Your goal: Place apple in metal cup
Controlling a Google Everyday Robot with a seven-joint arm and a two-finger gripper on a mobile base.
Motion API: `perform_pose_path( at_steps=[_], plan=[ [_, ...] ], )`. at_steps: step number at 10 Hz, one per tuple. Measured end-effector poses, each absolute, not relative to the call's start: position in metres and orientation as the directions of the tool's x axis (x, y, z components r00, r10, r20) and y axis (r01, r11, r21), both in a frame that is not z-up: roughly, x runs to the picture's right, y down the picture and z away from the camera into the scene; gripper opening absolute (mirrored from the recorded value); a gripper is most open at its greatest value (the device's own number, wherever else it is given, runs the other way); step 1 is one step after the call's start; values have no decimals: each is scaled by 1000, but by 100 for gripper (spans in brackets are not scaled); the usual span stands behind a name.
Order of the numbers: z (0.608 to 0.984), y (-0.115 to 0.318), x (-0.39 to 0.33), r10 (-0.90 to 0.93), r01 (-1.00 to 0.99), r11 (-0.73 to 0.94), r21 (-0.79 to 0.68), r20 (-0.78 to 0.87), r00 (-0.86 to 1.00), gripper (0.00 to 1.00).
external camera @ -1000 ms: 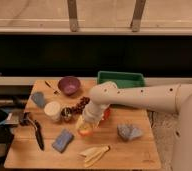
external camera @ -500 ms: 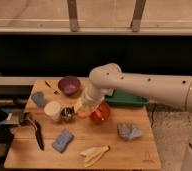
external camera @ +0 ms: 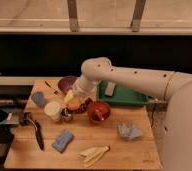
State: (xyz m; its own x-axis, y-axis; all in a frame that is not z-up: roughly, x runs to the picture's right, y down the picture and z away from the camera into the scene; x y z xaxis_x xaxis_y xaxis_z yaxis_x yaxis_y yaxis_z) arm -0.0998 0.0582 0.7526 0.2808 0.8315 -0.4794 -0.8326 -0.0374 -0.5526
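Observation:
My gripper hangs from the white arm that reaches in from the right. It is shut on the apple, a small yellow-orange fruit that shows just below the fingers. It holds the apple just above and slightly to the right of the metal cup, a short silver cup standing on the wooden table next to the white cup. The apple is partly hidden by the gripper.
A red bowl stands right of the gripper, a purple bowl behind it, a green tray at the back right. A blue sponge, banana peel, crumpled grey cloth and black tool lie nearer the front.
The gripper lifted the apple from the table's middle and carried it back and to the left, over to the metal cup. The arm has swung left with it.

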Motion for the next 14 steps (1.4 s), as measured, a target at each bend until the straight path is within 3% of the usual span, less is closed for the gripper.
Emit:
perform_pose_path(
  at_steps=[1, 3, 9, 14],
  plan=[
    [759, 59, -112, 826, -815, -36, -578, -476, 302, 0],
    [765, 65, -126, 817, -794, -41, -607, -477, 323, 12],
    [789, 95, -152, 774, -769, -73, -635, -522, 358, 71],
    [793, 98, -150, 769, -775, -90, -626, -538, 345, 73]
  ],
)
